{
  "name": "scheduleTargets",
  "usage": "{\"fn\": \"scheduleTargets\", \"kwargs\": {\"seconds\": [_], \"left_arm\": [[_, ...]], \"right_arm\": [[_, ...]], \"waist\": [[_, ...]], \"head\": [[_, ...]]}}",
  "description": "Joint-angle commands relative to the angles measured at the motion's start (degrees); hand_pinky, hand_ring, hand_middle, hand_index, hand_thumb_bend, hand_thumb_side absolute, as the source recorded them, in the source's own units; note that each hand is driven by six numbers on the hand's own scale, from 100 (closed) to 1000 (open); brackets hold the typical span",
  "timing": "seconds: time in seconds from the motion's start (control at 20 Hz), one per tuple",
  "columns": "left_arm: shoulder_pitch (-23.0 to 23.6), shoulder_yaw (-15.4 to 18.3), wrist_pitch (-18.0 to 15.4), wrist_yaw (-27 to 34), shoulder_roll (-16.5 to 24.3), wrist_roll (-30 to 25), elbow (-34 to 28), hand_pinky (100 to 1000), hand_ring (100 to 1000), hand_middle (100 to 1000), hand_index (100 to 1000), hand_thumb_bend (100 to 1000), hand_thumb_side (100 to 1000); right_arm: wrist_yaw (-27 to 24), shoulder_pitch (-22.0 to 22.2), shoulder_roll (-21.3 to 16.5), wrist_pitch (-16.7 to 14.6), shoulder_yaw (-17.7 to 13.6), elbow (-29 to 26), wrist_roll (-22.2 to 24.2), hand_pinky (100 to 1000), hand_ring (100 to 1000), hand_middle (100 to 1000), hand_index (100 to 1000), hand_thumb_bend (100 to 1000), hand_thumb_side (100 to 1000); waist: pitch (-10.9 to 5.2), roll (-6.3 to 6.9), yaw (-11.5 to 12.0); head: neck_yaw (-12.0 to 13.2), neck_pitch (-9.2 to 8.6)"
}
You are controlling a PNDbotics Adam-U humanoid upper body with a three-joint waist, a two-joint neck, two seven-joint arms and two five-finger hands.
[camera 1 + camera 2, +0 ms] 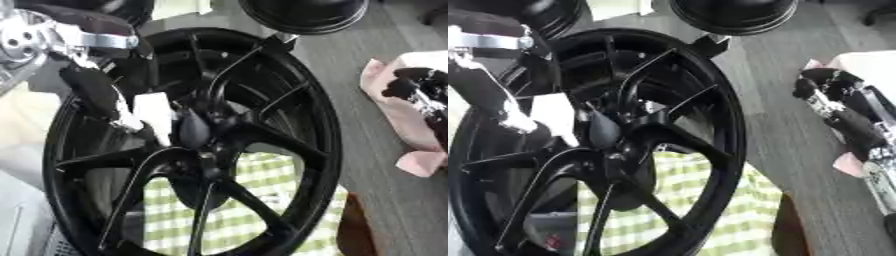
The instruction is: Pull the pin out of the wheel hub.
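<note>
A big black wheel [188, 145] fills most of the view, lying flat, with its spokes running out from the hub [210, 142] in the middle. Through the gaps in the spokes a green and white checked cloth [262, 200] can be seen lower down. The floor [385, 200] to the right is grey carpet.

The left hand [101, 92] is reached in from the upper left, over the rim and into the wheel. Its dark fingers are pointed down toward the hub, and something white [156, 114] is seen right at the fingertips, just beside the hub. Whether that white piece is the pin can't really be told, and whether the fingers are closed on it or just laid against it can't be made out either.

The right hand [842, 107] is seen at the right edge, well apart from the wheel, with its black fingers curled a bit over a pink cloth [402, 117]. It looks like nothing is gripped there, but that's not totally clear.

Another dark round thing [302, 12] is sat behind the wheel at the top edge.
</note>
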Motion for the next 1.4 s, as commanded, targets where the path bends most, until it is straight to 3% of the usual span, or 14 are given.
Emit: {"fn": "scheduleTargets", "kwargs": {"seconds": [0.05,0.35,0.4,0.55,0.65,1.05,1.1,1.35,1.4], "left_arm": [[-1.51,1.05,6.22,0.56,0.25,-5.2,-0.56,771,631,554,693,647,332],[-1.62,1.03,7.2,1.23,0.25,-5.02,-1.3,771,631,554,693,647,332],[-1.57,0.98,7.23,1.26,0.31,-5.04,-1.31,750,593,493,655,603,298],[-0.63,-0.95,6.68,1.43,1.43,-5.21,-1.03,757,607,511,679,615,263],[-0.49,-1.57,6.45,1.18,1.54,-5.23,-0.82,757,609,513,681,594,297],[-0.6,-1.1,7.1,2.01,1.21,-5.24,-1.13,739,563,420,572,416,238],[-0.55,-0.94,7.21,2.06,1.38,-5.24,-1.36,734,544,378,523,374,210],[0.13,0.18,7.25,2.53,2.9,-5.24,-3.04,725,509,289,428,333,135],[0.28,0.5,7.25,2.75,3.31,-5.24,-3.57,724,505,278,416,359,105]], "right_arm": [[0.39,-0.55,-0.83,0.18,-0.5,-0.32,-0.11,918,695,616,728,389,410],[0.43,-0.56,-0.81,0.21,-0.53,-0.31,-0.13,918,695,616,728,389,410],[0.43,-0.55,-0.81,0.21,-0.55,-0.3,-0.15,919,695,616,728,390,410],[0.36,-0.37,-0.7,0.28,-0.78,-0.18,-0.52,919,695,615,727,398,401],[0.31,-0.33,-0.66,0.31,-0.77,-0.19,-0.61,919,695,615,727,390,409],[0.12,-0.27,-0.57,0.27,-0.8,-0.3,-0.84,919,695,616,728,389,410],[0.1,-0.27,-0.6,0.27,-0.79,-0.31,-0.86,919,695,616,728,391,410],[0.01,-0.26,-0.7,0.31,-0.85,-0.32,-1.04,918,695,616,729,392,408],[-0.01,-0.26,-0.71,0.34,-0.85,-0.3,-1.08,918,695,616,729,392,410]], "waist": [[-0.86,-0.16,-0.06],[-0.82,-0.11,-0.06],[-0.81,-0.08,-0.03],[-0.74,0.04,0.28],[-0.73,0.0,0.32],[-0.78,-0.34,0.17],[-0.81,-0.37,0.19],[-0.91,-0.4,0.34],[-0.95,-0.38,0.37]], "head": [[0.17,-0.88],[0.19,-0.89],[0.21,-0.89],[0.61,-0.94],[0.84,-1.03],[1.29,-1.09],[1.27,-1.04],[1.25,-0.93],[1.21,-0.88]]}}
